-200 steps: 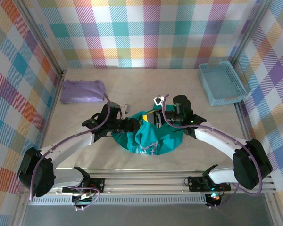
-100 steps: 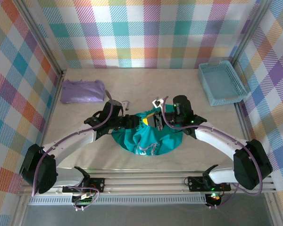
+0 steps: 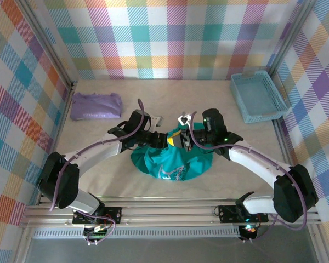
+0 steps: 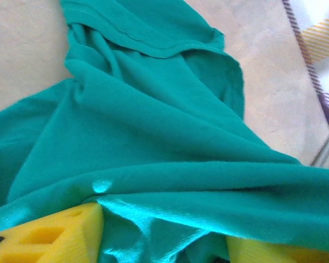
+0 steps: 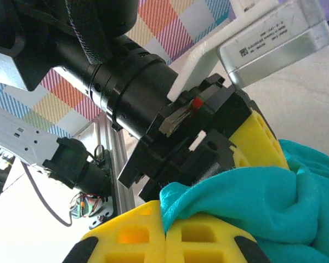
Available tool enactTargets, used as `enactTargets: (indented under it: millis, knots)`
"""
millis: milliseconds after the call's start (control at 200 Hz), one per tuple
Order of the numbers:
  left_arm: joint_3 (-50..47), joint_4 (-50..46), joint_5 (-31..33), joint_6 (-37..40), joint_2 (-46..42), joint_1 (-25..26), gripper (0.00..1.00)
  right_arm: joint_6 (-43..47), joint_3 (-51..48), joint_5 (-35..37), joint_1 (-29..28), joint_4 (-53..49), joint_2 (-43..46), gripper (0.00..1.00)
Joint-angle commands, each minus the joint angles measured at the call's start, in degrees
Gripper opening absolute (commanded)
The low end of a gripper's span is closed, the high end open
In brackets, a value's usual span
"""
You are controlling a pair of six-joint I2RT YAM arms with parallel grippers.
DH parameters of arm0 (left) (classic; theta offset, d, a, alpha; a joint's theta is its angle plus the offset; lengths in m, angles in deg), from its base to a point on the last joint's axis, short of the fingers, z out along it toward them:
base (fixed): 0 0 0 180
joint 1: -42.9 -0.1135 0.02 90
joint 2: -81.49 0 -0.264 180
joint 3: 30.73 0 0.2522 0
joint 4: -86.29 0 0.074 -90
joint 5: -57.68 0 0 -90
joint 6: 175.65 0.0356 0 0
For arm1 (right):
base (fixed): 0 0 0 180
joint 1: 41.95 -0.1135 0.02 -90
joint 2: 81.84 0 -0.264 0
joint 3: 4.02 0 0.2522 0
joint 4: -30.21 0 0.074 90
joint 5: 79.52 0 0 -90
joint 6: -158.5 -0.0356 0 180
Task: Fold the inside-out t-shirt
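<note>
**Pinching the inside-out t-shirt (image 3: pixel 172 161) at its far edge**

Clamping a fold of teal cloth with the right gripper (image 5: pixel 165 235), jaws closed on it. Pressing the left gripper (image 3: pixel 163 139) into the same heap, yellow fingers (image 4: pixel 44 238) apart with cloth between them; not being able to tell whether gripping or not. Lying crumpled mid-surface (image 3: pixel 98 175), well apart from the lavender garment (image 3: pixel 96 106).

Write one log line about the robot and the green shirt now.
t-shirt: bunched heap, not yet folded | right gripper: shut on t-shirt | left gripper: open, cloth across its fingers
</note>
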Motion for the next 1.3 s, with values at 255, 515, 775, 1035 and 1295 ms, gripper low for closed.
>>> enactTargets:
  millis: [255, 515, 775, 1035, 1295]
  knots:
    - [-2.79, 12.76, -17.62, -7.54, -3.21, -0.29, 0.0, -0.28, -1.81, 8.04, 1.76, -1.34, 5.15, 0.0]
    - [-10.5, 19.09, -16.05, -11.52, -16.51, -0.89, 0.0, 5.05, 0.65, 18.22, 1.97, -13.24, 8.21, 0.04]
    - [-16.23, 22.87, -12.67, -12.1, -25.86, -0.82, 0.0, 2.12, 6.69, 26.24, 1.92, -23.34, 3.65, 0.21]
    - [-16.17, 19.21, -6.45, -11.76, -26.67, -0.82, 0.0, 7.04, 5.94, 18.83, 1.29, -26.75, 12.45, 0.46]
    - [-14.91, 18.11, -5.44, -11.54, -24.5, -0.86, 0.0, 8.73, 2.5, 15.3, -5.34, -23.19, 17.56, 0.49]
